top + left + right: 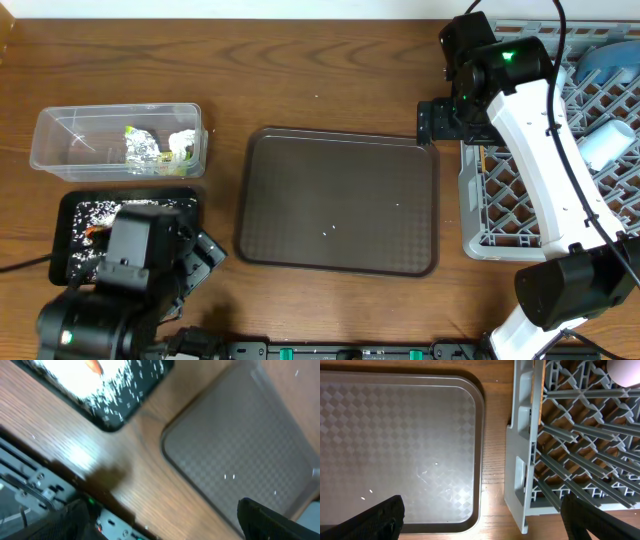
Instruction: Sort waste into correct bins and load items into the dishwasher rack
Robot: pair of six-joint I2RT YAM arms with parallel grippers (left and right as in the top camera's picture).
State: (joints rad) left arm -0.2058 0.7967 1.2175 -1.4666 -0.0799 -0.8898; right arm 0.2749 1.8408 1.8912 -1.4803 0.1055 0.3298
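Note:
The clear tub (60,140) at the left holds crumpled silver foil (142,150), a yellow-green wrapper (132,131) and white paper (183,143). Below it, the black tray (70,215) carries scattered rice (112,395) and an orange carrot (93,366). The grey rack (478,215) on the right holds a greyish blue bowl (612,58) and a pale cup (607,146). My left gripper (205,255) hangs open over bare wood between the black tray and the brown tray, holding nothing. Open and empty too, my right gripper (440,122) straddles the gap between the brown tray and the rack's wall (522,450).
A large dark brown serving tray (338,200) lies in the middle with a few white specks on it. In the left wrist view the table's front edge and metal base hardware (45,490) are close by. The right arm reaches across the rack.

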